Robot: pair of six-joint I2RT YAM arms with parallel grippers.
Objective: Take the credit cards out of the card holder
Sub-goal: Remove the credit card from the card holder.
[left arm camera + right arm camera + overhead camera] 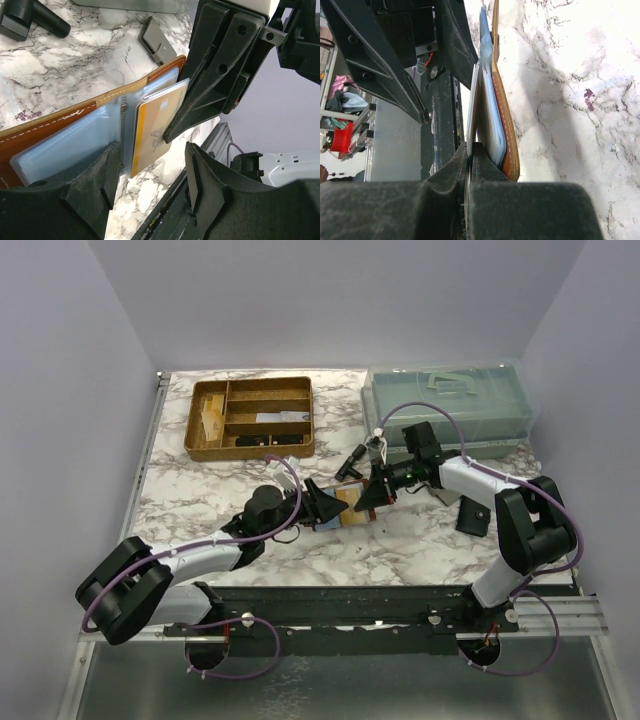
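The card holder (60, 122), reddish-brown leather with clear inner pockets, is held up open above the marble table (75, 65). A tan and yellow-orange credit card (150, 132) sticks partway out of its right pocket. My right gripper (471, 147) is shut on that card's edge (471, 107), and the holder's leather (509, 145) stands just beside the fingers. My left gripper (150, 185) is open above the holder's near edge. Its left finger (90, 190) overlaps the left pocket page. In the top view both grippers, left (325, 505) and right (372, 495), meet over the holder (352, 508).
A gold-brown divided tray (250, 418) stands at the back left and a clear lidded box (450, 405) at the back right. A small black pouch (474, 515) lies by the right arm. A grey flat piece (155, 37) and a black tool (30, 17) lie beyond the holder.
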